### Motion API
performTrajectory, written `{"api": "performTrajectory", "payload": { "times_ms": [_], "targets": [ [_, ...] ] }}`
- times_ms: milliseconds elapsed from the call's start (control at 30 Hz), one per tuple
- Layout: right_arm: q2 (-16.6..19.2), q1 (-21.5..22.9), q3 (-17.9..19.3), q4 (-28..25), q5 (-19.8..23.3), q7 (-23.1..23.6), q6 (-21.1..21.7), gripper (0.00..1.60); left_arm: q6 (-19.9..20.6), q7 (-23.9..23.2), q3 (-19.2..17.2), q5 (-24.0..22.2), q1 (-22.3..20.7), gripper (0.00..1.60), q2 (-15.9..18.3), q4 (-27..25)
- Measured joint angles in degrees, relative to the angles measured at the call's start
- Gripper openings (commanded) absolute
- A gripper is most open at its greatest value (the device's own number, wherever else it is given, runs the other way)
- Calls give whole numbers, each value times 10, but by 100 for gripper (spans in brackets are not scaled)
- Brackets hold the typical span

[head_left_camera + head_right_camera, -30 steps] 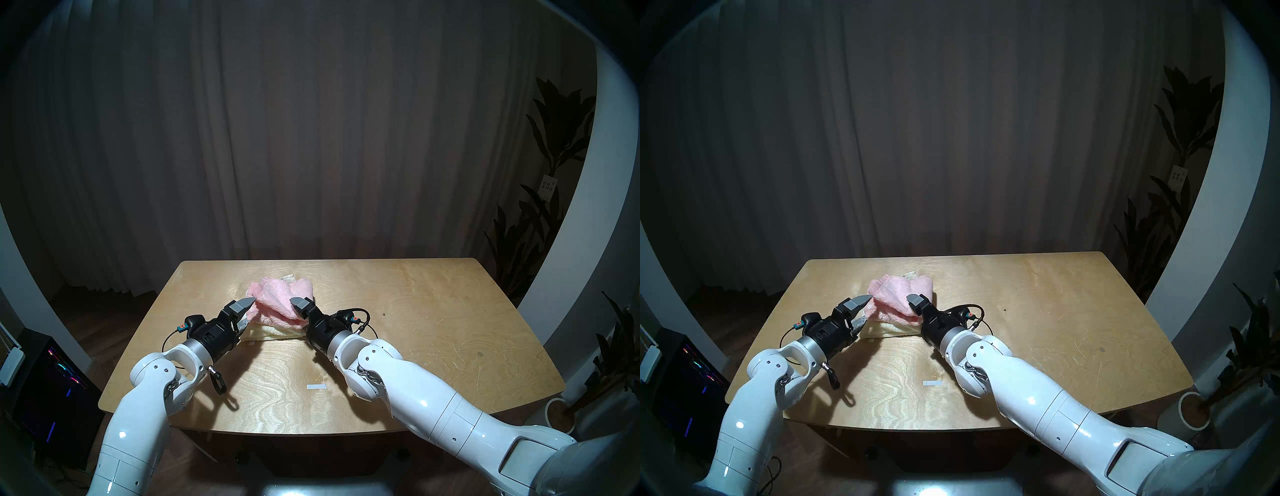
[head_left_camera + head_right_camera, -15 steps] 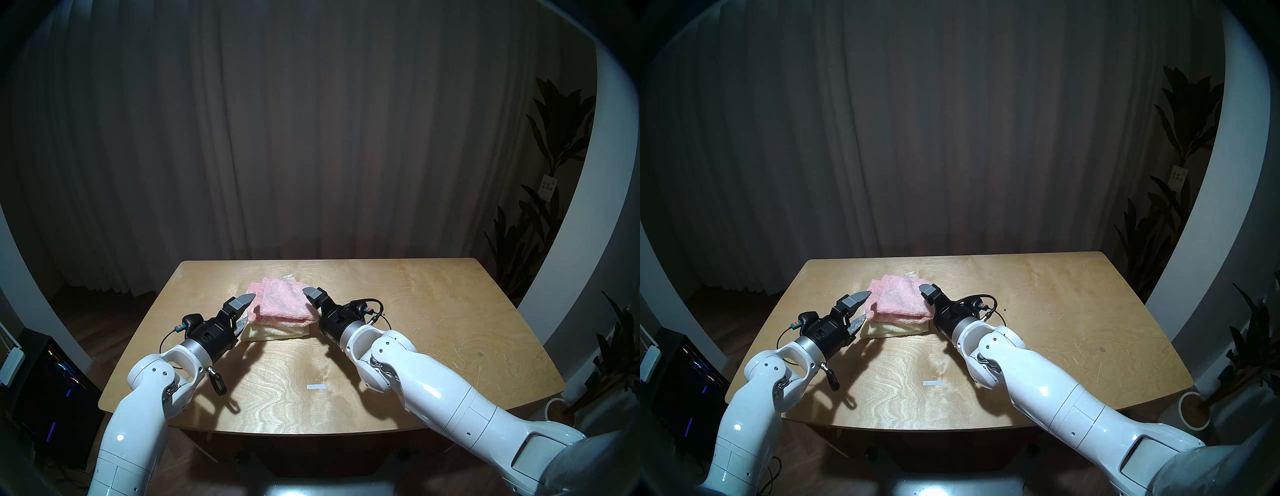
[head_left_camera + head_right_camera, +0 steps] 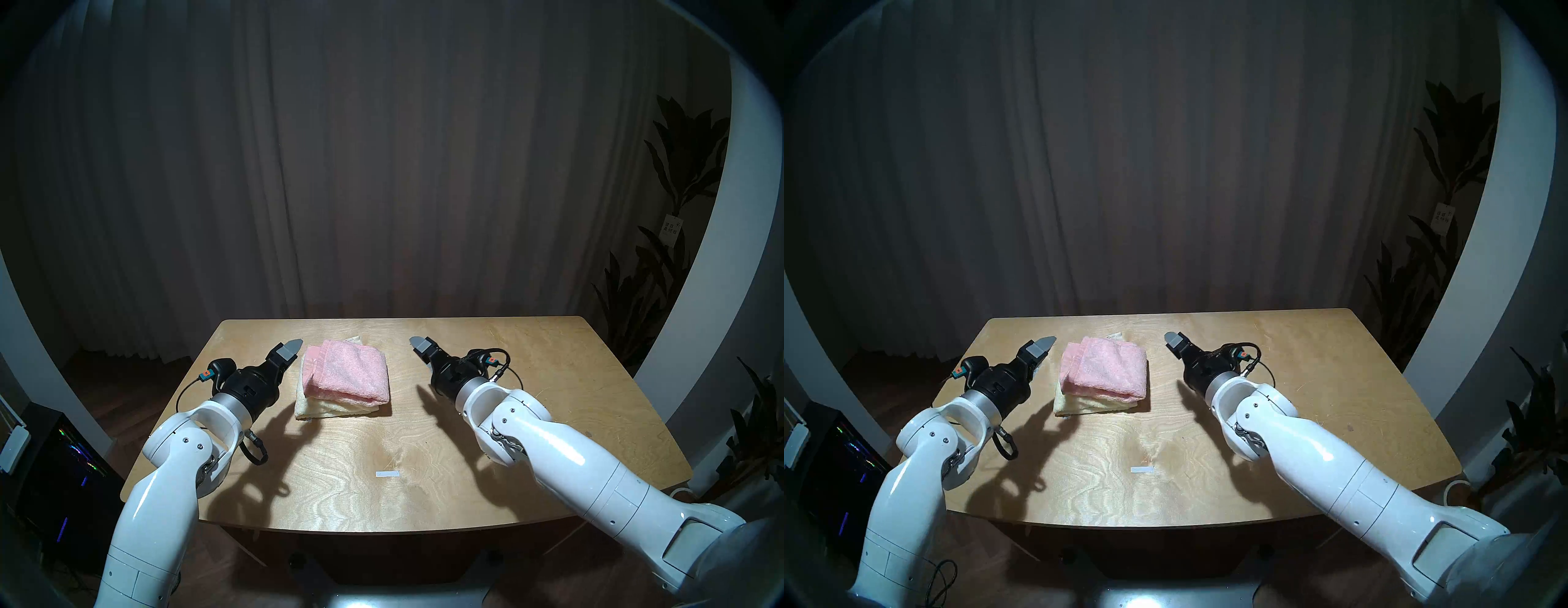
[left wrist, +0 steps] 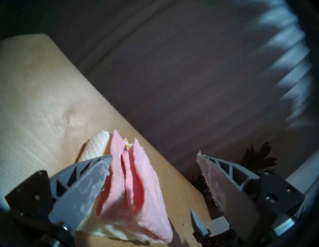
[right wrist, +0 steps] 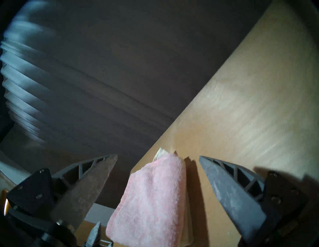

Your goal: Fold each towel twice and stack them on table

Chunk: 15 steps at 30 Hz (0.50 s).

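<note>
Both arms have drawn back from the stack: left gripper point(image 3: 287, 354) and right gripper point(image 3: 424, 352) (jaws wide, empty) flank the folded pink towel point(image 3: 352, 373), which rests on the cream towel point(image 3: 326, 408) on the plywood table point(image 3: 530, 403), before dark curtains point(image 3: 382, 170).

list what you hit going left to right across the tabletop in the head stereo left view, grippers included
left gripper → pink towel folded on top of the cream towel → right gripper, all over the table; the white tape strip lies nearer, below the gap between towels and right gripper.
</note>
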Motion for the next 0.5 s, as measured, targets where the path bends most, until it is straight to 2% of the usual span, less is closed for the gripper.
{"api": "performTrajectory", "payload": {
  "times_ms": [233, 500],
  "targets": [
    [50, 20, 21, -22, -92, 5, -31, 160, -5, 17, 37, 53, -25, 160, 11, -17],
    [89, 27, 32, -26, -159, 5, -49, 160, -5, 44, 87, 117, -49, 160, 21, -13]
  ]
}}
